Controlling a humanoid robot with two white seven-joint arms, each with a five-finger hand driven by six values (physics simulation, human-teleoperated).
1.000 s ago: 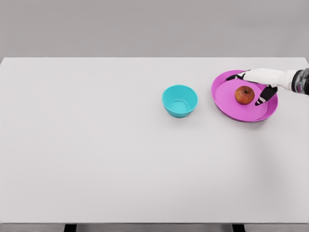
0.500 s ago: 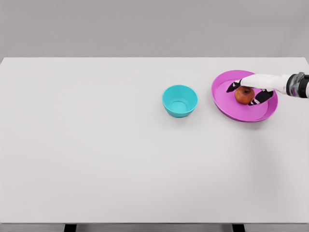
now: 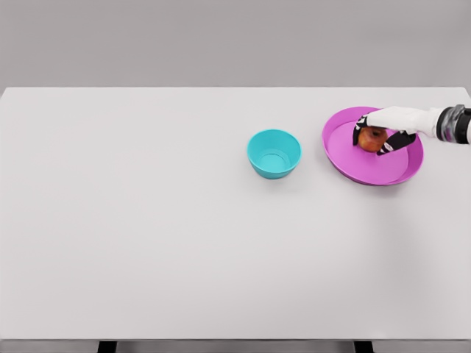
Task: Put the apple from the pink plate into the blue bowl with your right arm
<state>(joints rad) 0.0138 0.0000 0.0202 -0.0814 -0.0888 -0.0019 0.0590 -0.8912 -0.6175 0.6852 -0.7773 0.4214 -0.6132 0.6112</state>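
Fingers of the right hand [image 3: 379, 132] are curled around the apple [image 3: 372, 138], dark fingertips showing on both sides of it, so the hand looks closed on the fruit rather than spread above it. From where I stand I cannot say for sure whether the apple has left the surface of the pink plate [image 3: 368, 170] or is only pinched while resting there; it sits over the plate's upper middle, and the hand hides its far side. The white forearm comes in from the right edge, low over the plate's rim. The blue bowl [image 3: 274, 153] stands well apart to the left on the white table [image 3: 147, 220], upright and with nothing inside it that I can see. The left arm is nowhere in sight. By my reckoning the reach is done and the grasp is made or nearly so; lifting clear of the plate, carrying leftward across the bare stretch of table, and letting go over the bowl all remain.
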